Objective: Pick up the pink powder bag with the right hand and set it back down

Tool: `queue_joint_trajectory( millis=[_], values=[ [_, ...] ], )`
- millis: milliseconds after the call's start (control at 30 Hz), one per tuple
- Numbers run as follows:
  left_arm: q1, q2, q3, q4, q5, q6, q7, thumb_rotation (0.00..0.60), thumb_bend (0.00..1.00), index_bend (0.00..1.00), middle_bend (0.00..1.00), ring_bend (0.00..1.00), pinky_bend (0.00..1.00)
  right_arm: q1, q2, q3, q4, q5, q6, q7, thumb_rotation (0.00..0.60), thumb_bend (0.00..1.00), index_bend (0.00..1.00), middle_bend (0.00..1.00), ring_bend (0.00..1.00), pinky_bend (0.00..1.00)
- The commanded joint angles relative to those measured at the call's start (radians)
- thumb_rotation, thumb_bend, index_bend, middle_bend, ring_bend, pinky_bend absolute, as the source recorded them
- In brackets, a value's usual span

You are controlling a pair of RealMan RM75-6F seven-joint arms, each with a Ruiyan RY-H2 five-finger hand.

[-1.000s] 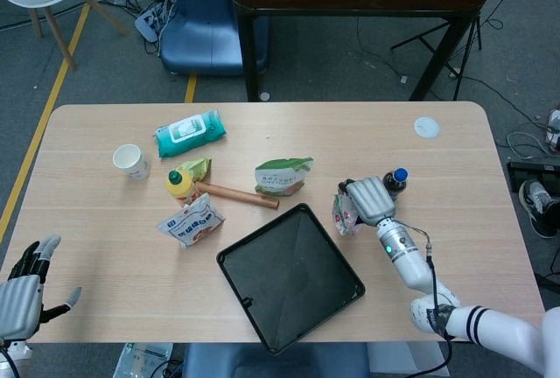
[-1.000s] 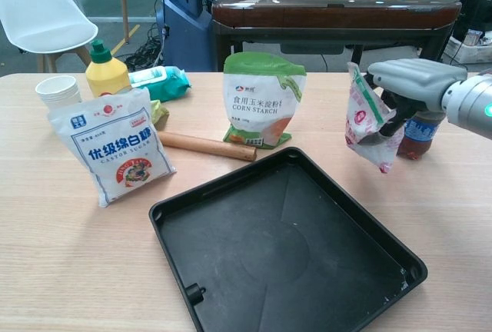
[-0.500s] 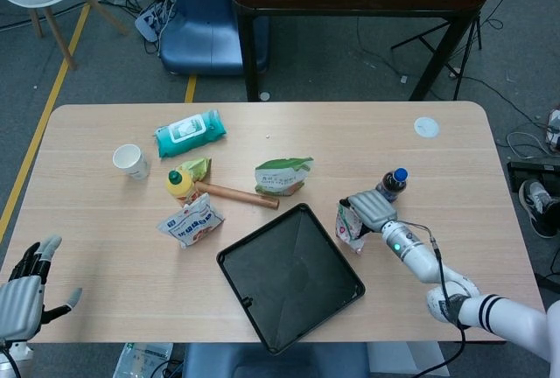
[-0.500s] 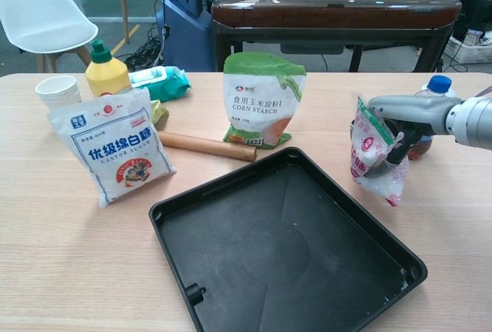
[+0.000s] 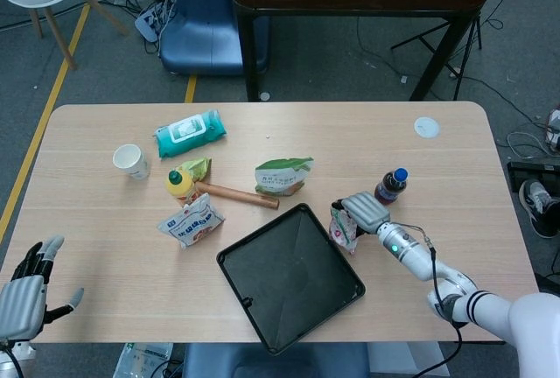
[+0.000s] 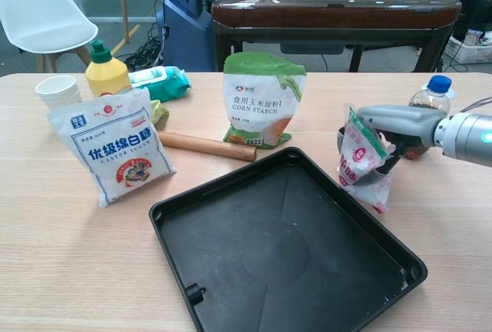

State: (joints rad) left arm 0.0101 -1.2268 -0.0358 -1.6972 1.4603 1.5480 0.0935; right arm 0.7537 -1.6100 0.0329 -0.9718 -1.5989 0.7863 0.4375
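Observation:
The pink powder bag (image 5: 342,227) (image 6: 360,159) stands tilted just off the right edge of the black tray (image 5: 262,325) (image 6: 231,194). Its lower end seems to touch the tabletop. My right hand (image 5: 363,211) (image 6: 388,128) grips the bag's top from behind and the right, fingers wrapped around it. My left hand (image 5: 22,295) hangs over the near left corner of the table, fingers apart and holding nothing. The chest view does not show the left hand.
A blue-capped bottle (image 5: 390,185) (image 6: 430,105) stands right behind my right hand. Further left are a corn starch bag (image 5: 282,177) (image 6: 263,100), a rolling pin (image 5: 236,194) (image 6: 207,146), a sugar bag (image 5: 192,220) (image 6: 115,144), a yellow bottle (image 5: 179,186), a cup (image 5: 130,161) and wipes (image 5: 188,131).
My right hand has come down and slightly left with the pink bag, from hanging in the air to table level beside the tray. The bottle behind it now shows. The left hand stayed put.

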Motion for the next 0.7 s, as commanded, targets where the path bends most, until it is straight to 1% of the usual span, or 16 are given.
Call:
queue_joint_trajectory(
  millis=[33, 133, 300, 500, 700],
  values=[
    [0.000, -0.001, 0.002, -0.002, 0.002, -0.001, 0.003, 0.600, 0.23, 0.08, 0.09, 0.03, 0.13, 0.012, -0.010, -0.034, 0.026, -0.028, 0.014, 0.055, 0.600, 0.30, 0.48, 0.47, 0.35, 0.46],
    [-0.002, -0.001, 0.001, -0.006, 0.004, 0.000, 0.007, 0.600, 0.23, 0.08, 0.09, 0.03, 0.13, 0.015, -0.011, -0.050, 0.040, -0.040, 0.028, 0.097, 0.600, 0.30, 0.40, 0.42, 0.30, 0.40],
    [-0.003, 0.000, 0.001, -0.012, 0.008, 0.002, 0.014, 0.600, 0.23, 0.08, 0.09, 0.03, 0.13, 0.019, -0.014, -0.070, 0.059, -0.051, 0.049, 0.152, 0.600, 0.29, 0.31, 0.35, 0.25, 0.34],
    [-0.001, 0.002, 0.002, -0.020, 0.010, 0.005, 0.022, 0.600, 0.23, 0.08, 0.09, 0.03, 0.13, 0.015, 0.003, -0.096, 0.057, -0.063, 0.068, 0.173, 0.600, 0.29, 0.25, 0.30, 0.21, 0.29],
    [-0.005, 0.001, 0.003, -0.025, 0.014, 0.002, 0.030, 0.600, 0.23, 0.08, 0.09, 0.03, 0.13, 0.002, 0.027, -0.102, 0.037, -0.060, 0.100, 0.172, 0.600, 0.29, 0.22, 0.27, 0.18, 0.24]
  ],
)
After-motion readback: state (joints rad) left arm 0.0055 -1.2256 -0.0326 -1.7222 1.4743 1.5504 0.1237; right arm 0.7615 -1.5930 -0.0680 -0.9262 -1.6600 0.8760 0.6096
